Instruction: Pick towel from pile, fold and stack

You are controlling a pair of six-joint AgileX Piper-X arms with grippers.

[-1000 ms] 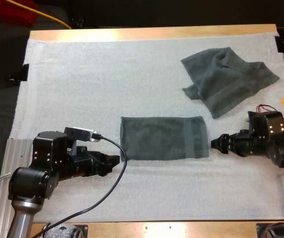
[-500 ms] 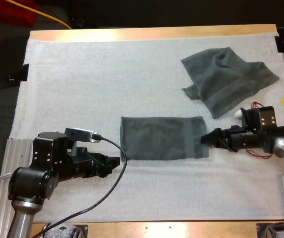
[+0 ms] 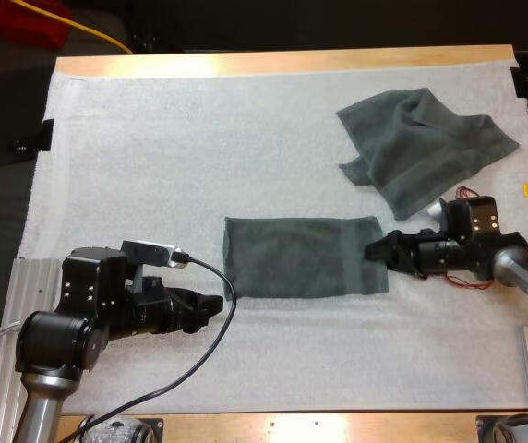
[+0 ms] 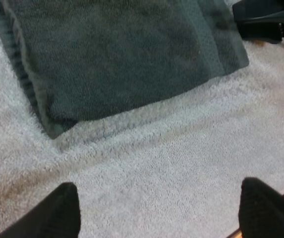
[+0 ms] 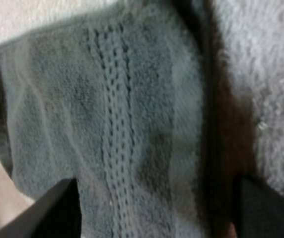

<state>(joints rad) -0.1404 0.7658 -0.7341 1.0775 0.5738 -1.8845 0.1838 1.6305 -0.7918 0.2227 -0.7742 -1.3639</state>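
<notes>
A folded dark grey-green towel lies flat in the middle of the mat. A crumpled towel sits at the back right. My right gripper is at the folded towel's right edge. In the right wrist view its fingers stand wide apart, open, with the towel's edge between them. My left gripper hangs well above the mat, just off the towel's near left corner. It is open, with bare mat between its fingers and the folded towel ahead of it.
The white mat covers most of the wooden table. The right arm's gripper shows beyond the towel's far corner in the left wrist view. Metal rails flank the mat's near sides.
My right gripper has moved left from off the towel to its right edge. The left arm and both towels have stayed put.
</notes>
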